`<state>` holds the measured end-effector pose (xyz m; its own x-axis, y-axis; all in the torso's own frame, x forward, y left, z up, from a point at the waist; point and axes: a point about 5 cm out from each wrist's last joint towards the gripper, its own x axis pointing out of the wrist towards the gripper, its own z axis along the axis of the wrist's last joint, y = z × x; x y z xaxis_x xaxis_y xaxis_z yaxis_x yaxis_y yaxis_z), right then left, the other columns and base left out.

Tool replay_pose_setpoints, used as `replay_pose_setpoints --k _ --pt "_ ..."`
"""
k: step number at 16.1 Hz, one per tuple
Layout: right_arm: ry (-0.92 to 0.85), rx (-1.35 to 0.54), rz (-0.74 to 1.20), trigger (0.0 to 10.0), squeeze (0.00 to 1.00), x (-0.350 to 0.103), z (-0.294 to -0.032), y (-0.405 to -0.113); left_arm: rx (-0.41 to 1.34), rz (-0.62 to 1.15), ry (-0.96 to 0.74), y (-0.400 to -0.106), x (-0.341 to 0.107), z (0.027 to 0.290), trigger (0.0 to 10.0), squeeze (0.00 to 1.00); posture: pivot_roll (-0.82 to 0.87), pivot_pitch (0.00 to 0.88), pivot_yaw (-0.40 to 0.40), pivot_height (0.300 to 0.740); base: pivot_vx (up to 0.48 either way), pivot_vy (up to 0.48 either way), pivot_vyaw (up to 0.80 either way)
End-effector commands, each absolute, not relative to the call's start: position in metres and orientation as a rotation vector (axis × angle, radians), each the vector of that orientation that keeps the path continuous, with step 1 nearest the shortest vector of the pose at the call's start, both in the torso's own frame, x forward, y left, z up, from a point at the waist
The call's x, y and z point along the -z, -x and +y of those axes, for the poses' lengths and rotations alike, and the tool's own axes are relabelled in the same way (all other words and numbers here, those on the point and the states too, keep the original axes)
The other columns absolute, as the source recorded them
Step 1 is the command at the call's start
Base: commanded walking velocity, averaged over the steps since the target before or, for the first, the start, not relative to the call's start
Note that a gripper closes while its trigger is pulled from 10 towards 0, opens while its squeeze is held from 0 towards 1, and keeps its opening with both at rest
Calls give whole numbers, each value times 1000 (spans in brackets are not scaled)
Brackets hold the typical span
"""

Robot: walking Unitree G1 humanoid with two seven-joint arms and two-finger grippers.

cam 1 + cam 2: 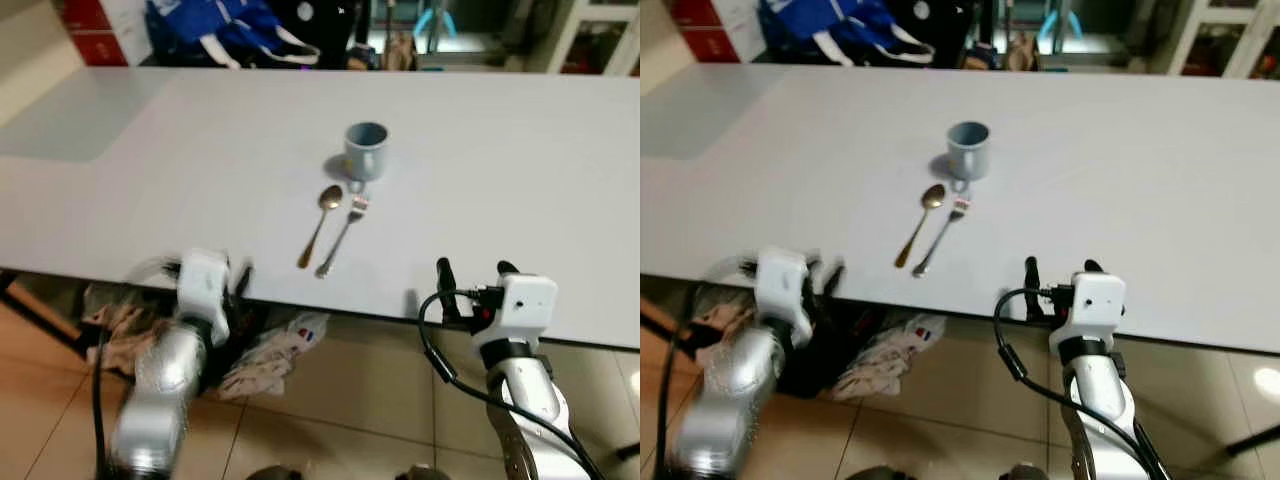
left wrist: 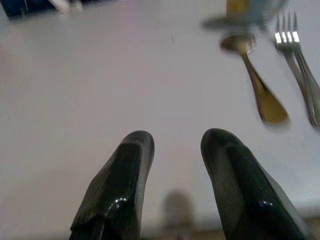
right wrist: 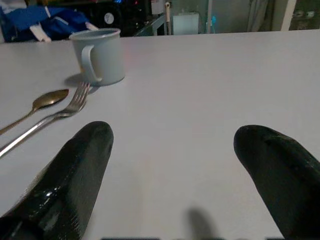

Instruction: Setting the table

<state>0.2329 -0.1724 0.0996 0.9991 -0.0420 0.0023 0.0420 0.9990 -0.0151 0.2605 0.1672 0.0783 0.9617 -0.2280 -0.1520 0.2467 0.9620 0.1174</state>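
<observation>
Table setting: mug (image 1: 366, 149), spoon (image 1: 320, 224), fork (image 1: 342, 235) grouped mid-table.
Cutlery is laid side by side, handles pointed at the near edge, between the left gripper (image 1: 238, 278), fingers slightly parted, and the right gripper (image 1: 473, 272), spread wide; both are held empty.

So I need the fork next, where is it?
In the left eye view the fork lies mid-table, just right of the spoon, its prongs pointing at the blue mug.

A wide white surface (image 1: 520, 180) is carrying a blue mug (image 1: 366, 149), with a golden spoon (image 1: 320, 224) and a silver fork (image 1: 343, 235) lying side by side just beside it, nearer the front edge.
</observation>
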Motion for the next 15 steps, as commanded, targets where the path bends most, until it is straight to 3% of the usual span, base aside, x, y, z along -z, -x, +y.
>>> replay_pose_setpoints --k 1,5,15 --pt "15 45 -1 10000 0 -96 -173 -233 257 66 -131 -269 -97 157 10000 0 -145 0 94 727 0 0 0" --pt "12 71 -40 10000 0 -98 -179 -235 266 42 -44 -289 -110 136 10000 0 -158 0 95 727 0 73 0" --pt "10 70 -43 10000 0 -97 -181 -226 255 95 -14 -298 -105 128 10000 0 -166 0 84 727 0 470 0"
